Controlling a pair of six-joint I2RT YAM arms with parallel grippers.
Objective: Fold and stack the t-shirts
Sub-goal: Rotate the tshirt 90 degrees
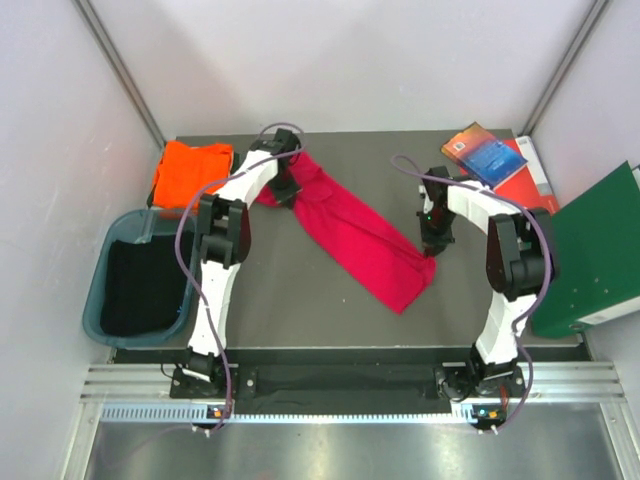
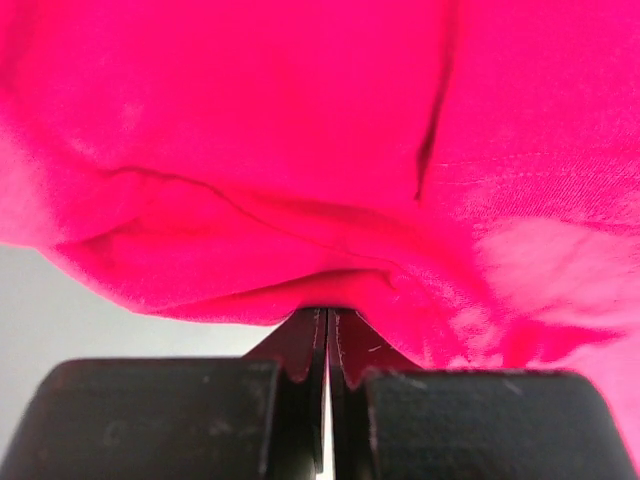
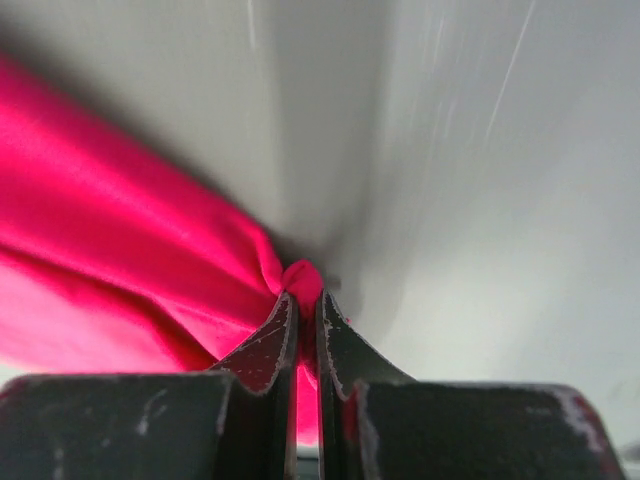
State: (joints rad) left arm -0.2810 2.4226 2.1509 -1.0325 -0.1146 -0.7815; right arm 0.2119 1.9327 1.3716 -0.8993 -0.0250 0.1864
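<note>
The crimson-red t-shirt [image 1: 352, 238] lies across the middle of the counter [image 1: 300, 310] as a long, bunched band. It runs on a slant from near the far left corner down toward the right edge, and its wider end spreads out closer to the near edge. Each arm has hold of one end.

The left end effector [image 1: 289, 195] is down on the far-left end of the band. Its fingers are pressed together with almost no gap, and the wrist view shows red cloth gathered right at the tips. That view is otherwise filled with wrinkled fabric, with a bare patch of counter at the lower left. The right end effector [image 1: 430, 251] sits at the band's right end. Its fingers are nipped shut on a small fold of the same shirt, and a knob of cloth bulges just above the tips. From there the fabric pulls away to the left in taut creases.

The bright orange t-shirt [image 1: 190, 170] rests folded in the far left corner of the counter, just beside the left arm and apart from the red one. A dark teal bin [image 1: 105, 300] stands off the left edge. Red and blue books [image 1: 492, 157] lie in the far right corner, and a large green binder [image 1: 600, 250] leans at the right edge, partly over them.
</note>
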